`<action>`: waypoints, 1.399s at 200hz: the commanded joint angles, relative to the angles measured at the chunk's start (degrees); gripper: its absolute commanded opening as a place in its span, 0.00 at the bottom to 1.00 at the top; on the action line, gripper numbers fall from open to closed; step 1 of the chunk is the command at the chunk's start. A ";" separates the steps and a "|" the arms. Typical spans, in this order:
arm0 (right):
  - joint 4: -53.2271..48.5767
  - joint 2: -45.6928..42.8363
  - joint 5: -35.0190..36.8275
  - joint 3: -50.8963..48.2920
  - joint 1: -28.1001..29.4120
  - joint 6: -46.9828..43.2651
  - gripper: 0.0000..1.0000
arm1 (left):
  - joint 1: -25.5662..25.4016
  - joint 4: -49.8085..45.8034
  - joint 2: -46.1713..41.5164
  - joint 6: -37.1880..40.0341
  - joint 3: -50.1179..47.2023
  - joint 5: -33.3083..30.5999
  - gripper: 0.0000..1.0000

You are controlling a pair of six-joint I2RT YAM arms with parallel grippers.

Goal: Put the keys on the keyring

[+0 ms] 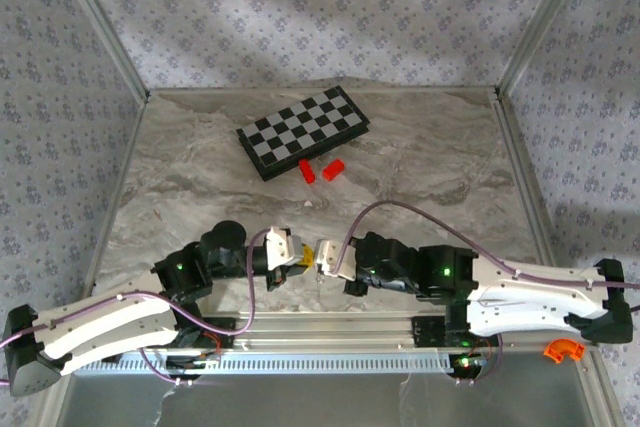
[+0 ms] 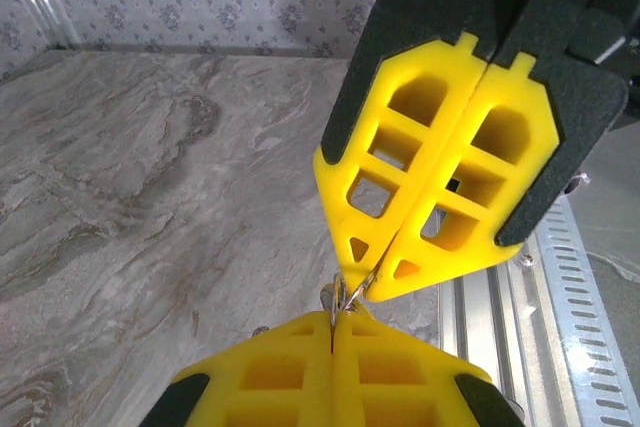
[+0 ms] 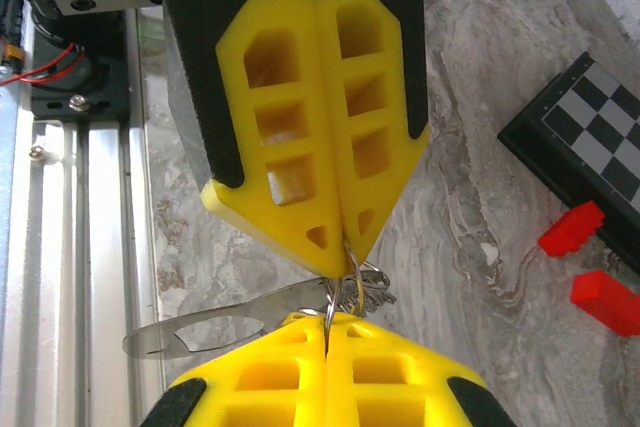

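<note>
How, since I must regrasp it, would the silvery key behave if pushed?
The key looks like thin flat metal, so probably stiff and light. It seems attached at the ring, so it would likely swing or pivot rather than slide off. Its smooth face may be slippery.

We see white shells on the left arm (image 1: 110,332) and the right arm (image 1: 530,302), with black joints nearer the wrists, and a small green lamp (image 1: 443,271) on the right arm. A thin purple cable (image 1: 400,209) runs along each arm. The left pincer (image 1: 300,255) and the right pincer (image 1: 328,257) have yellow fingers (image 3: 265,219) moulded with square and triangular pockets, backed by black holders with round screw holes.
</note>
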 commanded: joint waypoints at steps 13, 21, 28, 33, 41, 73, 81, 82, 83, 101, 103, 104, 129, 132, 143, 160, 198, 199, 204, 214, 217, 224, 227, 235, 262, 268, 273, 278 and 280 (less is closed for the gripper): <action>2.24 -0.36 4.03 -1.40 1.62 -1.77 0.00 | -0.16 3.30 -1.01 -1.27 2.35 -1.94 0.00; 2.76 -0.87 4.83 -1.88 1.74 -1.78 0.00 | -0.16 3.62 -1.04 -1.39 2.03 -2.33 0.00; 3.25 -1.40 5.40 -2.40 1.73 -1.77 0.00 | -0.16 3.82 -1.09 -1.32 1.76 -2.80 0.00; 3.85 -1.69 5.68 -2.72 1.77 -1.70 0.00 | -0.16 4.01 -1.14 -1.34 1.58 -3.08 0.00; 4.87 -2.62 6.11 -3.48 1.73 -1.44 0.00 | -0.14 4.37 -1.33 -1.42 1.26 -3.27 0.00; 5.93 -4.07 6.36 -5.24 1.84 -0.22 0.00 | -0.14 7.73 -2.52 -2.03 -0.36 -3.38 0.00; 5.81 -3.97 6.39 -5.41 1.82 0.15 0.00 | -0.16 9.42 -2.71 -2.51 -1.10 -3.34 0.00; 5.81 -4.01 6.38 -5.45 1.81 0.20 0.00 | -0.16 9.84 -2.71 -2.59 -1.22 -3.31 0.00; 5.81 -4.03 6.37 -5.47 1.80 0.23 0.00 | -0.16 10.19 -2.72 -2.63 -1.46 -3.25 0.00; 6.34 -4.37 6.03 -5.91 1.83 0.68 0.00 | -0.14 14.97 -2.55 -3.94 -3.21 -2.34 0.00; 6.40 -4.33 6.02 -5.90 1.80 0.76 0.00 | -0.16 15.35 -2.54 -4.11 -3.37 -2.39 0.00; 6.50 -4.41 6.01 -5.91 1.80 0.77 0.00 | -0.16 15.54 -2.54 -4.14 -3.46 -2.35 0.00; 7.85 -5.06 5.57 -6.62 1.84 1.04 0.00 | -0.16 20.92 -3.07 -5.55 -5.65 -2.71 0.00; 7.99 -5.10 5.51 -6.69 1.88 1.04 0.00 | -0.16 21.63 -3.19 -5.76 -5.84 -2.75 0.00; 8.45 -5.13 5.49 -6.88 1.88 1.13 0.00 | -0.16 23.07 -3.33 -6.35 -6.31 -2.85 0.00; 8.94 -5.23 5.09 -6.98 1.86 1.21 0.02 | -0.16 23.36 -3.33 -6.45 -6.27 -3.08 0.00; 9.00 -8.73 2.94 -7.16 1.68 3.77 0.12 | -0.10 22.04 -4.16 -6.04 -5.58 -1.79 0.00; 8.99 -8.94 2.89 -7.16 1.69 3.86 0.12 | -0.13 22.00 -4.19 -6.03 -5.58 -1.74 0.00; 9.07 -9.85 2.50 -7.31 1.69 4.26 0.13 | -0.14 21.72 -4.34 -5.89 -5.43 -1.31 0.00; 9.01 -12.14 1.53 -7.41 1.50 5.26 0.17 | -0.16 21.28 -4.79 -5.66 -5.29 -0.15 0.00; 8.98 -12.86 1.00 -7.51 1.46 5.49 0.17 | -0.14 21.20 -4.94 -5.53 -5.30 0.26 0.00; 9.00 -14.70 -0.43 -7.67 1.36 5.93 0.21 | -0.10 21.09 -5.49 -5.49 -5.30 1.06 0.00; 9.05 -15.25 -0.90 -7.75 1.23 6.07 0.23 | -0.15 21.06 -5.59 -5.41 -5.30 1.39 0.00; 9.81 -17.44 -2.49 -8.10 0.88 6.60 0.27 | -0.15 20.80 -6.26 -5.45 -5.26 2.32 0.00; 10.89 -22.02 -5.99 -8.74 -0.64 8.31 0.40 | -0.13 18.99 -7.95 -5.53 -4.54 4.83 0.00; 10.92 -22.11 -6.26 -8.67 -1.06 8.49 0.42 | -0.16 18.74 -8.29 -5.68 -4.51 5.26 0.00; 10.92 -21.93 -6.54 -8.62 -1.31 8.51 0.43 | -0.16 18.62 -8.57 -5.71 -4.43 5.64 0.00; 10.84 -21.56 -6.88 -8.42 -1.62 8.51 0.43 | -0.16 18.53 -8.81 -5.79 -4.42 6.12 0.00; 10.83 -21.31 -7.06 -8.39 -1.74 8.51 0.43 | -0.12 18.42 -8.85 -5.83 -4.42 6.28 0.00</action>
